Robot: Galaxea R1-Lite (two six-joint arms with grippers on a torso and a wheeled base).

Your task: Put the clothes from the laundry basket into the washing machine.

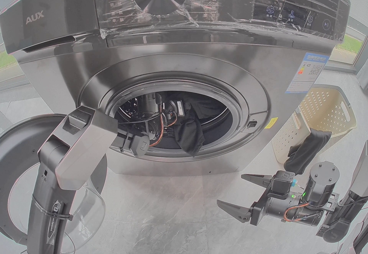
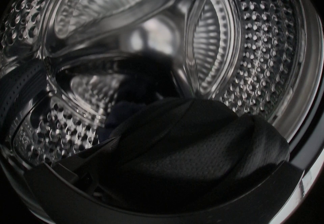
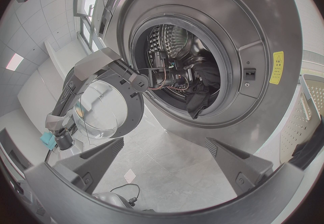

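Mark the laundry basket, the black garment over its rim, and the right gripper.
laundry basket [image 1: 326, 107]: head view, inner perforated wall.
black garment [image 1: 306, 151]: head view, middle of hanging cloth.
right gripper [image 1: 230, 189]: head view, midway between fingertips.

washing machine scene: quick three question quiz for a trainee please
1. True or false: the right gripper is shut on a garment.
2. The black garment at the grey front-loading washing machine is: A) on the floor, B) hanging over the door opening's lip, C) on its top?
3. What is draped over the rim of the cream perforated plastic laundry basket?
Key: 1 false, it is open; 2 B; 3 a second black garment.
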